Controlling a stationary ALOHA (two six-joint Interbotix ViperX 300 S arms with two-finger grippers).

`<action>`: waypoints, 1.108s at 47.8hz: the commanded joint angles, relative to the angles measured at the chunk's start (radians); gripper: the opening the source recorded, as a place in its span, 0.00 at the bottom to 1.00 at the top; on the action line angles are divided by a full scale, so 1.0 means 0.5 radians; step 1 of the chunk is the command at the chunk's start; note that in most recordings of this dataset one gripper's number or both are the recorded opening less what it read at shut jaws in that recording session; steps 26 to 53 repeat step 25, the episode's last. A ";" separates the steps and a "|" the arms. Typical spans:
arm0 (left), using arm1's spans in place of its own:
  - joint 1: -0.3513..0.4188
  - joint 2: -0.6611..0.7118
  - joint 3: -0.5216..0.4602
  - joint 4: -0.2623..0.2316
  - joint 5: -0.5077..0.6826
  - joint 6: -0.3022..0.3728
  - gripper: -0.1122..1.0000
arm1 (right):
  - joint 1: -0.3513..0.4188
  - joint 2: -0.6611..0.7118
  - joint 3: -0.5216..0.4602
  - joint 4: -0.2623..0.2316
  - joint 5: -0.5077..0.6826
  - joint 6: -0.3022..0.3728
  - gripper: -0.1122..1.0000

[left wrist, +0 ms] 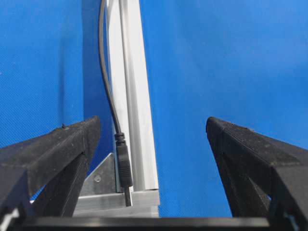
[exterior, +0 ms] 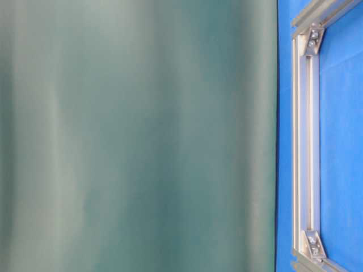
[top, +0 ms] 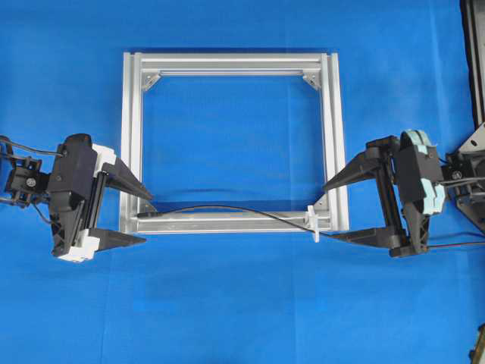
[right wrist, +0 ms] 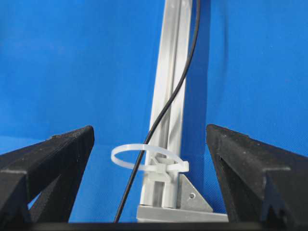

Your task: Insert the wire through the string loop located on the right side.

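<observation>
Wire (right wrist: 166, 108) already threads string loop (right wrist: 144, 156) on aluminium frame (top: 130, 114).

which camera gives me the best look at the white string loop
The right wrist view: the string loop sits close, its open ring and its fastening on the aluminium frame clear, with the wire running by it. Overhead it is only a tiny white cross. The left wrist and table-level views do not show it.
</observation>
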 commanded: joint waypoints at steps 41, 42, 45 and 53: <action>0.006 -0.028 -0.034 0.006 -0.009 0.003 0.89 | -0.006 -0.015 -0.043 -0.015 -0.009 -0.003 0.90; 0.006 -0.028 -0.034 0.006 -0.009 0.003 0.89 | -0.006 -0.015 -0.043 -0.015 -0.009 -0.003 0.90; 0.006 -0.028 -0.034 0.006 -0.009 0.003 0.89 | -0.006 -0.015 -0.043 -0.015 -0.009 -0.003 0.90; 0.006 -0.028 -0.034 0.006 -0.009 0.003 0.89 | -0.006 -0.015 -0.043 -0.015 -0.009 -0.003 0.90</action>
